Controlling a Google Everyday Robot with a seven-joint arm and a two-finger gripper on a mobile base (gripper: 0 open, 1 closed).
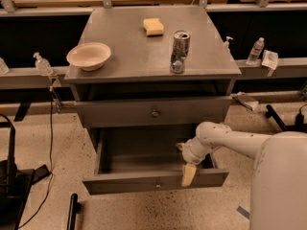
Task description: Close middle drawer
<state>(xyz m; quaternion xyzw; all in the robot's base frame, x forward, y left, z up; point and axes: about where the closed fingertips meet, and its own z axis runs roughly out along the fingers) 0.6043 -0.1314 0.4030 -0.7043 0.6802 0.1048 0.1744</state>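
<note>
The middle drawer [129, 182] of the grey cabinet is pulled out toward me. It is a long shallow grey tray with a low front panel and a small round knob [157, 185]. Its inside looks empty. My gripper [188, 173] is at the right part of the front panel, reaching over its top edge with a cream tip hanging down the panel's outer face. My white arm [225, 140] comes in from the right. The taller top drawer [154, 112] above it is pushed in.
On the cabinet top stand a cream bowl [88, 55], a metal can [180, 51] and a yellow sponge [153, 27]. Small bottles [42, 63] [255, 51] sit on the side rails. Black gear and cables [9, 186] lie on the floor at left.
</note>
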